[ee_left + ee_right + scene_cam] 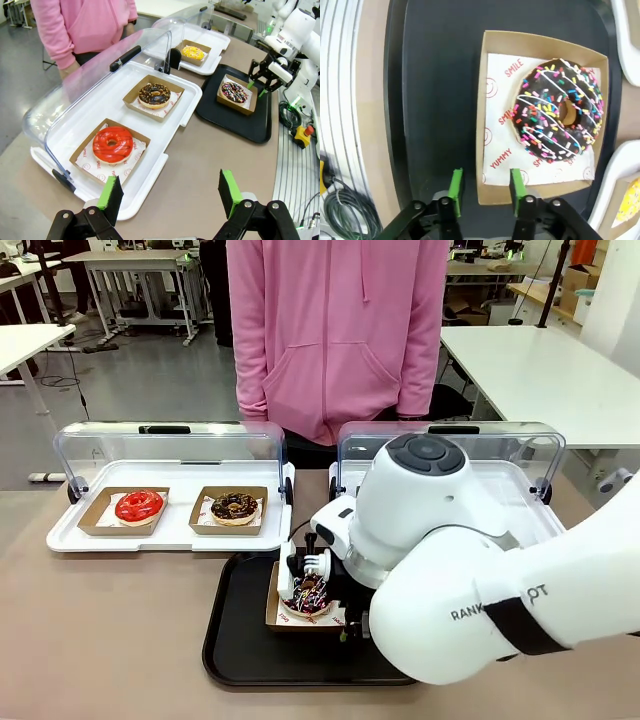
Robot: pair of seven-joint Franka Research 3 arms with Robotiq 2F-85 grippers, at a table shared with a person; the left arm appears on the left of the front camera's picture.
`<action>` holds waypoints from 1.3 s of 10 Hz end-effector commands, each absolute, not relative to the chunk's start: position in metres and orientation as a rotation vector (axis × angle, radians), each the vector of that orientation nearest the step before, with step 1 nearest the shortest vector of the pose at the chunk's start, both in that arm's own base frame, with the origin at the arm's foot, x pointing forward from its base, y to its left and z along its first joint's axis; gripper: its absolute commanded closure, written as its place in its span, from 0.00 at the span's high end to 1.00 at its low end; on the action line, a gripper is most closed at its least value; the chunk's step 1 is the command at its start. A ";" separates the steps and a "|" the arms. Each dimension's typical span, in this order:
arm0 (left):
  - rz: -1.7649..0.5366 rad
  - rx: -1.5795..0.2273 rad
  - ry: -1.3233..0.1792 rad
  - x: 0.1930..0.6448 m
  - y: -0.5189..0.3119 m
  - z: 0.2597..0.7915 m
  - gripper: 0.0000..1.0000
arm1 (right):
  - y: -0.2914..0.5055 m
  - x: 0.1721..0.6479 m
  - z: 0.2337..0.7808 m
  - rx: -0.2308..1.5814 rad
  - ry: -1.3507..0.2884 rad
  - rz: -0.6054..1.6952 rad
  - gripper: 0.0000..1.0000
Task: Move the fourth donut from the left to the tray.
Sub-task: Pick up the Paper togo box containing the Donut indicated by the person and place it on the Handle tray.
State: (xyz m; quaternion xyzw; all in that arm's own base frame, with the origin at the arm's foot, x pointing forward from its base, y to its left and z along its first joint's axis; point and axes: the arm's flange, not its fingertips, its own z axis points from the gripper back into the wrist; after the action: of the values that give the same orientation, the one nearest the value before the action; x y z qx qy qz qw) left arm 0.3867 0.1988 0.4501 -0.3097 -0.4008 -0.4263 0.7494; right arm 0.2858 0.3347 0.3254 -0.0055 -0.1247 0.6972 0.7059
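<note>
step: release and clear | fourth donut (559,110) in its holder on tray (435,100) | right gripper (484,186) jaws spread, straddling holder's near wall | left gripper (170,192) spread, idle | advice: lift straight up, don't snag wall
</note>
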 end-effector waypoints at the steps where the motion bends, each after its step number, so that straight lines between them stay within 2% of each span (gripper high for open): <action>1: -0.944 -0.685 -0.890 0.386 0.199 0.452 1.00 | 0.285 0.252 0.347 0.041 -0.299 1.538 1.00; 7: -0.944 -0.685 -0.890 0.386 0.199 0.452 1.00 | 0.279 0.250 0.371 0.109 -0.283 1.578 1.00; 8: -0.944 -0.685 -0.890 0.386 0.199 0.452 1.00 | 0.314 0.281 0.385 0.057 -0.282 1.514 1.00; 13: -0.944 -0.685 -0.890 0.386 0.199 0.452 1.00 | 0.314 0.281 0.385 0.057 -0.282 1.514 1.00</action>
State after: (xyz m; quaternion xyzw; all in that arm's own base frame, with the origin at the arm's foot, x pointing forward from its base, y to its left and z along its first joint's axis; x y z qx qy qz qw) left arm 0.3867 0.1989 0.4501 -0.3096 -0.4009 -0.4263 0.7495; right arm 0.2800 0.3122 0.3865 0.0267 -0.1239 0.6900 0.7126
